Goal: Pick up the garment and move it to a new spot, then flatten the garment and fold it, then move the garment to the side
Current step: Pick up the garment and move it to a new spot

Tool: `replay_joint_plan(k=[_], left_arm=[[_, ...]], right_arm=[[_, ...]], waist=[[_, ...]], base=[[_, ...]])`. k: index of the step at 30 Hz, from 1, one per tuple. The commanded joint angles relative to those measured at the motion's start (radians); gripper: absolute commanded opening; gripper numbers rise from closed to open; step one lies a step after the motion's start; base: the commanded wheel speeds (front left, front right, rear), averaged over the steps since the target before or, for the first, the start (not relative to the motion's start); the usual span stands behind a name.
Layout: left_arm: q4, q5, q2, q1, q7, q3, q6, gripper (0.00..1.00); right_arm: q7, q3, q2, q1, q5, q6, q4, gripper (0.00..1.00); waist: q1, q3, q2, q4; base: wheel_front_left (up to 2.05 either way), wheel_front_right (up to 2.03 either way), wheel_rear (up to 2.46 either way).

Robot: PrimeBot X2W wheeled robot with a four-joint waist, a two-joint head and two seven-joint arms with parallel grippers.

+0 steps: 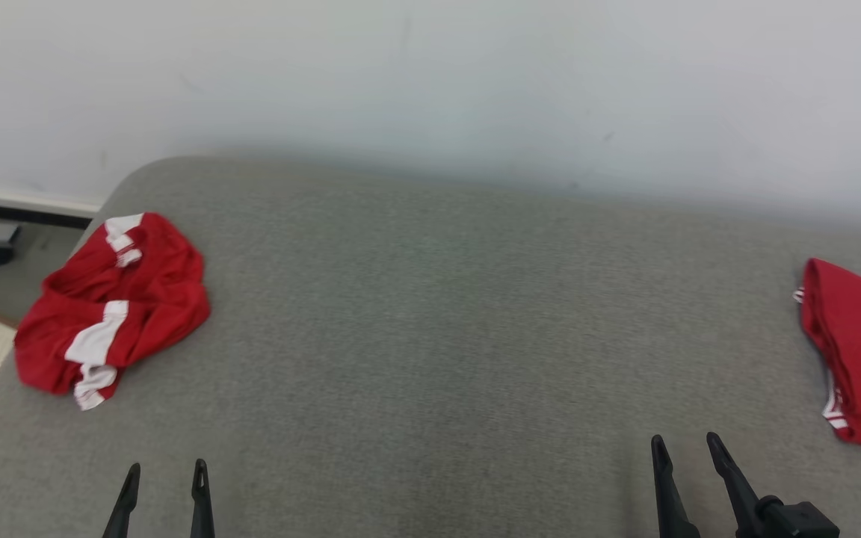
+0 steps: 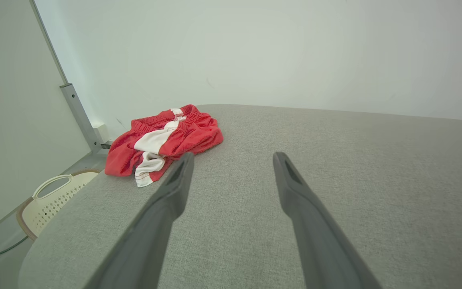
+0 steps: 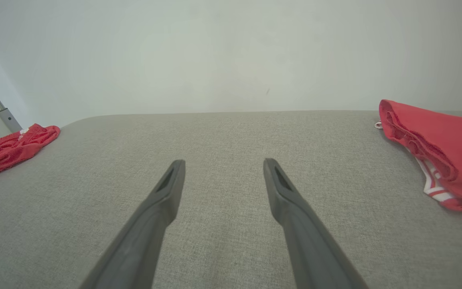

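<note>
A crumpled red garment with white stripes (image 1: 113, 306) lies bunched at the left edge of the grey padded table (image 1: 430, 336); the same heap appears as the garment (image 2: 163, 142) and garment (image 3: 6, 150). My left gripper (image 1: 167, 472) hovers open near the front edge, below and a little right of that heap, nothing between its fingers; it is the left gripper (image 2: 233, 158) in its wrist view. My right gripper (image 1: 684, 444) stands open at the front right, empty, seen as the right gripper (image 3: 223, 164).
A second red garment, folded (image 1: 860, 351), rests at the table's right edge, also the folded garment (image 3: 435, 152). A cream perforated basket (image 2: 50, 198) sits on the floor beyond the left edge. A white wall runs behind the table.
</note>
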Motion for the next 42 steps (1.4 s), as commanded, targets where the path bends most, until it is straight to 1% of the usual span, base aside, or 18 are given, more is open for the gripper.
replay_joint_plan(k=[1, 14, 21, 26, 33, 39, 42], left_arm=[[0.006, -0.004, -0.001, 0.0, -0.002, 0.009, 0.004, 1.0], [0.016, -0.006, -0.001, -0.012, -0.002, 0.008, 0.006, 1.0], [0.014, 0.003, 0.0, 0.002, -0.002, 0.029, -0.001, 1.0], [0.017, 0.006, 0.001, 0.011, -0.002, 0.04, -0.003, 1.0], [0.012, 0.01, 0.001, 0.014, -0.002, 0.045, 0.0, 1.0], [0.025, 0.002, 0.002, -0.03, -0.002, 0.046, -0.003, 1.0], [0.038, -0.013, 0.016, -0.08, -0.002, 0.063, -0.011, 1.0]], right_arm=[[-0.001, 0.004, 0.002, 0.009, 0.005, -0.002, 0.001, 1.0], [-0.001, 0.012, 0.002, 0.0, 0.009, -0.002, 0.002, 1.0], [-0.001, 0.027, 0.002, -0.005, 0.02, -0.002, 0.005, 1.0], [-0.001, 0.032, 0.002, -0.003, 0.023, -0.002, 0.007, 1.0], [-0.001, 0.037, 0.002, -0.004, 0.022, -0.002, 0.012, 1.0], [-0.001, 0.046, 0.002, -0.017, 0.013, -0.002, 0.012, 1.0], [-0.001, 0.06, 0.002, -0.032, 0.002, -0.002, 0.009, 1.0]], waist=[[0.0, 0.006, 0.0, 0.076], [0.0, 0.013, 0.0, 0.237], [0.0, 0.006, 0.0, 0.286], [0.0, 0.0, 0.0, 0.292], [0.0, 0.001, 0.0, 0.274], [0.0, 0.014, 0.0, 0.244], [0.0, 0.028, 0.0, 0.22]], base=[[0.0, 0.0, 0.0], [0.0, 0.0, 0.0], [0.0, 0.0, 0.0], [0.0, 0.0, 0.0], [0.0, 0.0, 0.0], [0.0, 0.0, 0.0], [0.0, 0.0, 0.0]])
